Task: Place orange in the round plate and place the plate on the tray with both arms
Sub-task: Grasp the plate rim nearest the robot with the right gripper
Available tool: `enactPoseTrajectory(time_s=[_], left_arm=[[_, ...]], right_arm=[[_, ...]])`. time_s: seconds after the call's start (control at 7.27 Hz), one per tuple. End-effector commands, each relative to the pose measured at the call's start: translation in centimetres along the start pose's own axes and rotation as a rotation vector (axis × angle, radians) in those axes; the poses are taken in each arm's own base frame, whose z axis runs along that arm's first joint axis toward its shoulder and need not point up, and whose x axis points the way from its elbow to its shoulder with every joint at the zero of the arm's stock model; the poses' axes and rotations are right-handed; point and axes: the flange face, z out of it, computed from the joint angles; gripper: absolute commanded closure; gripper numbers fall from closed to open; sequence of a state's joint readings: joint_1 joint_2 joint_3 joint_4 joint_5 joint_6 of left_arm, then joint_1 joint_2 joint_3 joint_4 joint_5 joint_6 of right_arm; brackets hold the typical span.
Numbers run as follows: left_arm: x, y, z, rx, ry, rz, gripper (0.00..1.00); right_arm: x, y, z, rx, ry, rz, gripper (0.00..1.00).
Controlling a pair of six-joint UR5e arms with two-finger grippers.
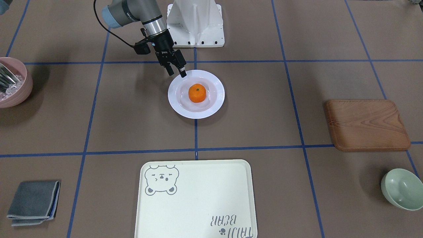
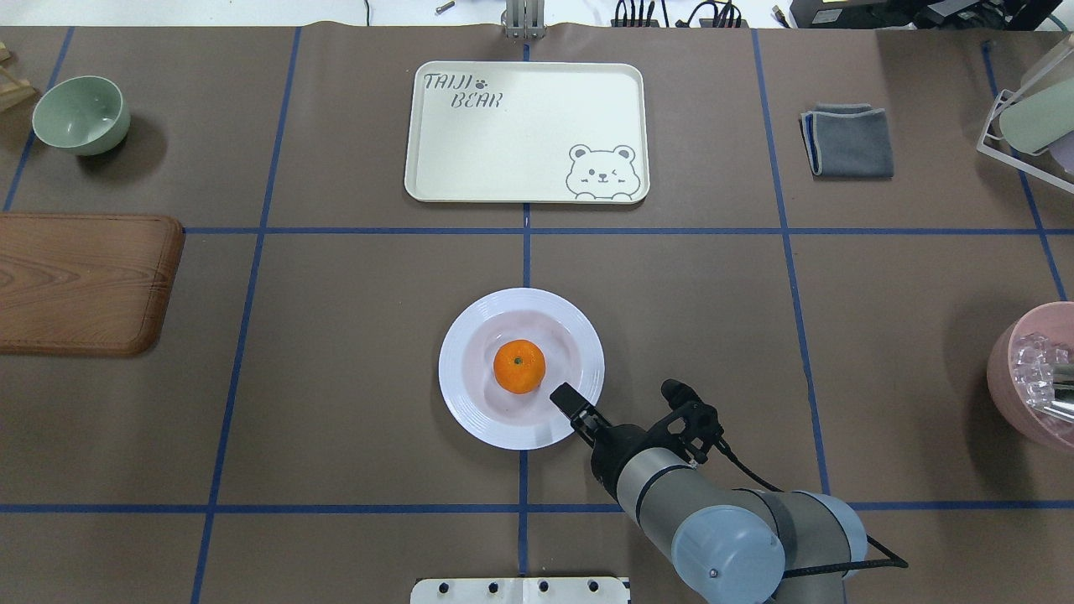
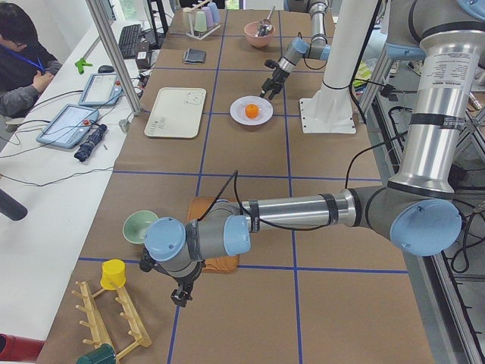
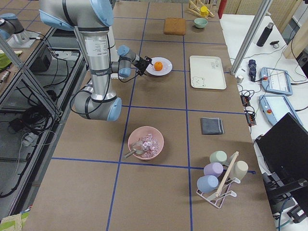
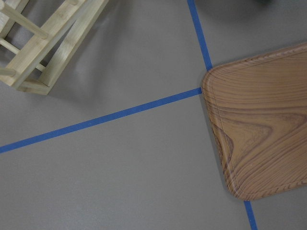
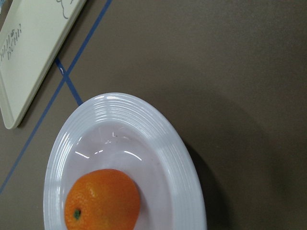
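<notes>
The orange (image 1: 197, 93) lies in the sunken centre of the round white plate (image 1: 211, 109), near the table's middle. My right gripper (image 1: 177, 74) hangs open over the plate's rim on the robot's side, a short way from the fruit, holding nothing. Its wrist view shows the orange (image 6: 102, 199) and the plate's ridged rim (image 6: 182, 182) from close above. The cream tray (image 1: 198, 198) with the bear drawing lies bare beyond the plate. My left gripper (image 3: 179, 294) is far off by the wooden board (image 5: 259, 134); I cannot tell whether it is open or shut.
A pink bowl (image 1: 13, 86) with clear pieces and a utensil sits on my right side. A folded grey cloth (image 1: 33, 201) lies beside the tray. The pale green bowl (image 1: 401, 188) and the wooden board (image 1: 366, 125) are on my left side. A wooden rack (image 5: 43, 43) stands near the left wrist.
</notes>
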State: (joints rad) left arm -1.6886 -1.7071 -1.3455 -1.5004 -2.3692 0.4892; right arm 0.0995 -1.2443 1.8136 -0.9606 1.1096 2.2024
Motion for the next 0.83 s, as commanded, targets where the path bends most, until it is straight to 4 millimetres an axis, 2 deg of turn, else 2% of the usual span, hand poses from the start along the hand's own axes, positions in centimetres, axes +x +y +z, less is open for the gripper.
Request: enactPoseTrajectory(time_s=[0.0,0.14,0.69], left_arm=[[0.0,0.1,0.1,0.000,0.001,-0.003,0.01],[0.0,0.1,0.0,0.000,0.001,-0.002,0.01],[0.1,-0.2,-0.1,0.002,-0.001,-0.002,0.01]], right_arm=[[-0.4,0.1,0.8,0.012,0.001,-0.002,0.17],[-1.0,0.0,1.4,0.022,-0.002,0.000,0.25],[-1.2,-0.5,2.2,0.038,0.001,0.000,0.28]])
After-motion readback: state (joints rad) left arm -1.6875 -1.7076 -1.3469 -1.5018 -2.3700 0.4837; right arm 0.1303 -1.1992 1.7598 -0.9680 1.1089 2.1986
